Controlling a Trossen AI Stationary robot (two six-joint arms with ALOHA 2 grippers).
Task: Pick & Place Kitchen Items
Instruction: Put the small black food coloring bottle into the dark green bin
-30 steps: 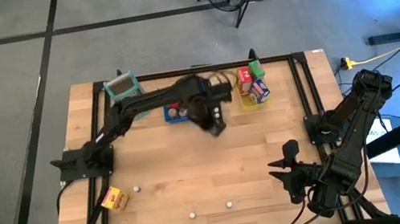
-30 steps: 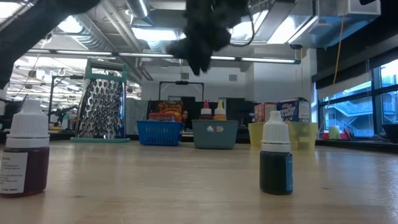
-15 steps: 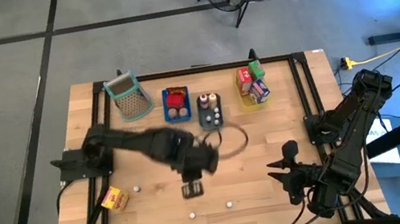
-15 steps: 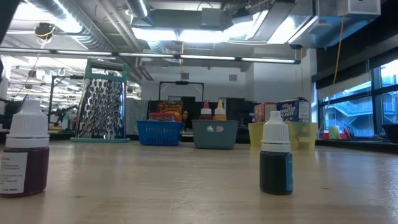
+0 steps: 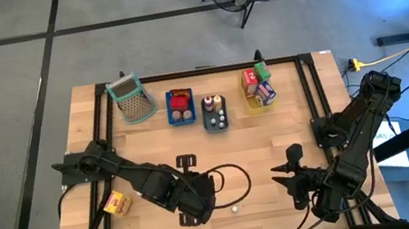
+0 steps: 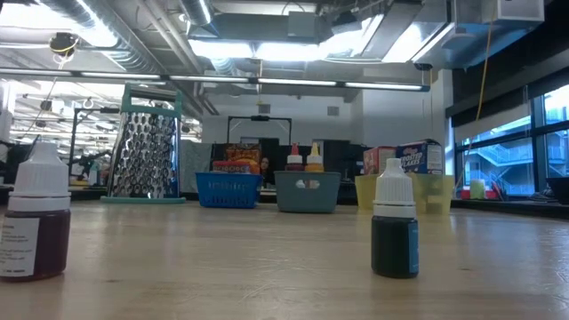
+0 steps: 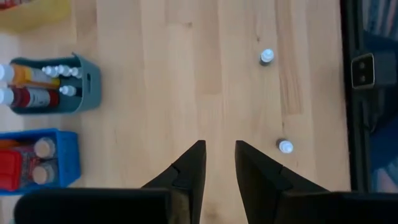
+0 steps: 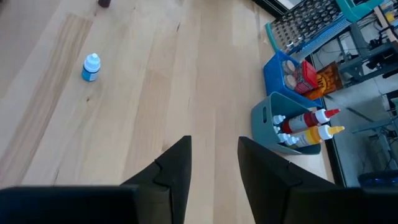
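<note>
Kitchen items lie in two groups on your table (image 5: 274,132). Along the far edge you have the sorted ones: red and brown packets in the blue tray (image 5: 180,107), red and yellow squeeze bottles with small white-capped ones in the grey tray (image 5: 214,112), and cartons in the yellow tray (image 5: 259,89) toward the far right corner. A box grater (image 5: 128,98) stands beside the blue tray, toward the far left corner.

Loose pieces remain near the front edge. You can see a white-capped bottle (image 5: 235,207) just right of the left gripper (image 5: 196,212), another white-capped bottle (image 5: 140,193) farther left, and a yellow-orange carton (image 5: 115,203) close to the left edge. At table height, a purple-filled bottle (image 6: 36,221) and a blue-filled bottle (image 6: 395,231) both stand upright, well apart.

Your left gripper hangs high over the front middle of the table, fingers (image 7: 188,171) slightly apart and holding nothing. Your right gripper (image 5: 293,170) waits near the front right corner, fingers (image 8: 173,168) apart, empty too.
</note>
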